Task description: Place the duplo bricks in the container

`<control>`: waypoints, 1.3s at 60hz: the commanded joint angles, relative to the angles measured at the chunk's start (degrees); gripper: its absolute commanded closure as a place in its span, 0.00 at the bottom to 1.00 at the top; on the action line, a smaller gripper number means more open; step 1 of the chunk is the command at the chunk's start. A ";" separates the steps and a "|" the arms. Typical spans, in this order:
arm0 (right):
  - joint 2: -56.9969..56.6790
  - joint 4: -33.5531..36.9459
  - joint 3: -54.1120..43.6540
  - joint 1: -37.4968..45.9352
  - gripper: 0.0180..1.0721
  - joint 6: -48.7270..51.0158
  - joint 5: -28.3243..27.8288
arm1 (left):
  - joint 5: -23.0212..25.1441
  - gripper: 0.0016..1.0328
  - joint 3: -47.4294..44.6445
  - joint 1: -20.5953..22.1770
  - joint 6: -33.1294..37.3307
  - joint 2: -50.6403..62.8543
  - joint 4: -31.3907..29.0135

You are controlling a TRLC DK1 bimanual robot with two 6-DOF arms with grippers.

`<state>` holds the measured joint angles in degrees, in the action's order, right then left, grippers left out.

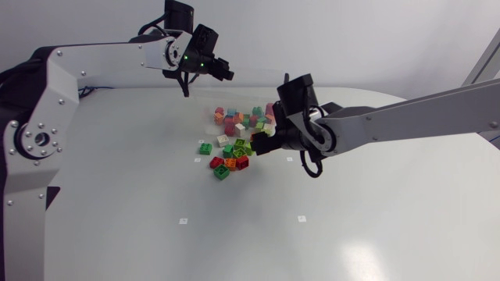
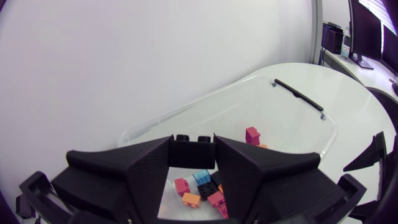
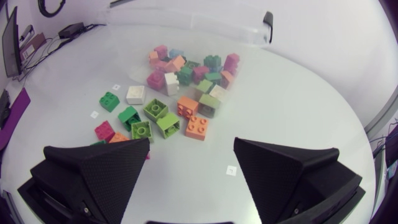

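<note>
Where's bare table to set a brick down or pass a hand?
Free: the white table on the near side of the loose pile of coloured duplo bricks, and the stretch between that pile and the left arm's base. Crowded: the middle, where the pile runs up to the clear plastic container, beside the open right pincer.

Clear container, black handle! Inside it: pink brick, blue brick, orange brick. A black brick too. Beside the container: green brick, white brick, red brick, white table.
</note>
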<state>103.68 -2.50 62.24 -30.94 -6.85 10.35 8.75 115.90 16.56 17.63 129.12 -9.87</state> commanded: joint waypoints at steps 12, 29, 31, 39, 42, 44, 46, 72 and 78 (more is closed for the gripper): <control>10.05 -3.91 3.24 0.26 0.05 -3.43 0.20 | -2.07 0.05 6.80 -0.38 -2.42 4.74 -2.44; 19.54 4.00 14.84 1.14 0.05 -6.86 0.29 | -2.07 0.05 1.00 -2.32 -2.25 -0.27 -5.07; 19.81 4.00 15.37 1.41 0.05 -6.95 0.20 | -2.07 0.05 -1.11 -2.58 -1.98 -1.85 -4.99; 21.21 4.52 17.74 1.85 0.08 -7.30 0.29 | -1.99 0.05 -12.71 -4.78 -0.23 -9.59 -1.29; 21.39 5.32 18.27 1.93 0.08 -7.39 0.29 | -1.90 0.05 -16.23 -5.48 1.01 -11.87 -0.24; 21.48 5.93 18.62 1.93 0.08 -7.56 0.37 | -1.72 0.05 -19.57 -6.10 2.15 -14.07 0.38; 21.48 6.37 18.89 1.93 0.08 -7.74 0.64 | -1.72 0.05 -21.85 -6.36 2.76 -15.65 1.08; 23.41 9.09 17.65 4.40 0.08 -7.83 0.46 | 2.94 0.05 -45.06 -12.43 7.42 -31.21 9.08; 24.11 8.57 18.71 4.48 0.09 -7.30 0.29 | 3.29 0.05 -47.87 -13.22 8.04 -32.53 9.78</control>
<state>125.56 6.11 80.99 -26.55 -13.72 10.59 11.53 70.72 4.03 24.29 98.43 -1.13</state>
